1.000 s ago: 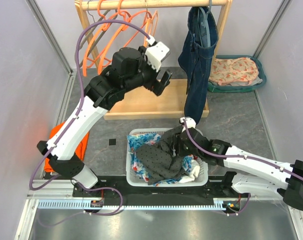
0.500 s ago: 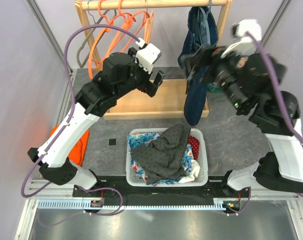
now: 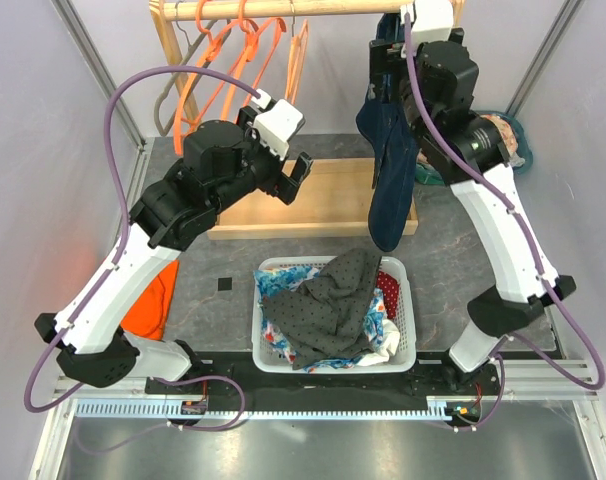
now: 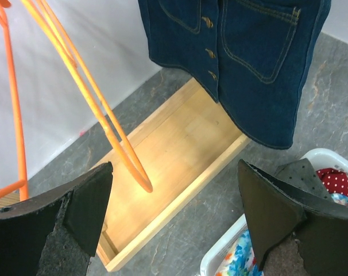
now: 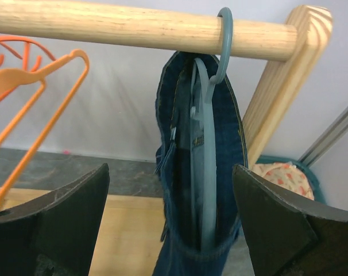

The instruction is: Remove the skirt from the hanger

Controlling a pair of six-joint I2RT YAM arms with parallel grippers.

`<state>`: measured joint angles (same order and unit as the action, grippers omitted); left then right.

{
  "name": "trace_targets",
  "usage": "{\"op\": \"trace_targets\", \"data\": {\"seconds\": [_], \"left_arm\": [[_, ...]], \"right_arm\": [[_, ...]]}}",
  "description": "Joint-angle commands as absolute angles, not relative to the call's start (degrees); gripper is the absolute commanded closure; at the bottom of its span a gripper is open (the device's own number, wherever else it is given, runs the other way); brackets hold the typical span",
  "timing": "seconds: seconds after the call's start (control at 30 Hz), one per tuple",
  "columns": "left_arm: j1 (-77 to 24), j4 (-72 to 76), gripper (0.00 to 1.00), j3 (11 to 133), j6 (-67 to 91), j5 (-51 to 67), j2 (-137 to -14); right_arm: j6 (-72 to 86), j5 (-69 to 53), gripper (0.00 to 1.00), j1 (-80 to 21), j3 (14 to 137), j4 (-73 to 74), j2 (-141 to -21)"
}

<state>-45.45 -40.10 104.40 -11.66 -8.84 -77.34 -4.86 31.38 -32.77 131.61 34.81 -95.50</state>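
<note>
- One denim skirt [image 3: 391, 170] hangs on a grey-blue hanger [image 5: 205, 172], which is hooked over the wooden rail [image 5: 134, 26] near its right post.
- Right gripper [image 5: 171, 230]: raised to rail height, jaws spread wide and empty, facing the skirt's waistband edge-on.
- Left gripper [image 4: 177, 221]: jaws spread wide and empty, apart from the skirt, beside the orange hangers [image 3: 223, 70], above the rack's wooden base [image 3: 323, 200].
- Laundry basket [image 3: 410, 310]: holds mixed clothes, on the tabletop [image 3: 463, 250] below the skirt's hem.
</note>
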Motion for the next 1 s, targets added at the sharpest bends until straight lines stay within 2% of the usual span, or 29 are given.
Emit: {"op": "trace_targets", "data": {"seconds": [0.0, 0.17, 0.4, 0.6, 0.8, 0.97], "left_arm": [[-45.5, -37.5, 0.06, 103.6, -13.3, -10.3, -76.7], [-45.5, -37.5, 0.07, 103.4, -13.1, -11.0, -76.6], [-45.5, -37.6, 0.07, 102.7, -12.2, -11.2, -75.8], [-45.4, -37.5, 0.08, 102.0, -12.7, -12.0, -75.4], [-45.5, -37.3, 0.08, 101.3, -12.6, -12.2, -74.9], [-45.5, -37.2, 0.09, 101.4, -12.2, -12.4, -74.4]], "right_arm": [[-6.6, 26.3, 0.07, -27.0, 132.4, 26.3, -95.1], [-2.5, 20.4, 0.06, -20.8, 127.2, 21.9, -95.1], [1.6, 12.8, 0.08, -18.7, 127.0, 22.4, -98.4], [4.5, 9.4, 0.14, -18.0, 126.0, 23.1, -99.1], [7.3, 10.6, 0.33, -17.9, 125.0, 25.2, -100.0], [9.7, 11.3, 0.62, -17.9, 125.0, 27.8, -100.9]]}}
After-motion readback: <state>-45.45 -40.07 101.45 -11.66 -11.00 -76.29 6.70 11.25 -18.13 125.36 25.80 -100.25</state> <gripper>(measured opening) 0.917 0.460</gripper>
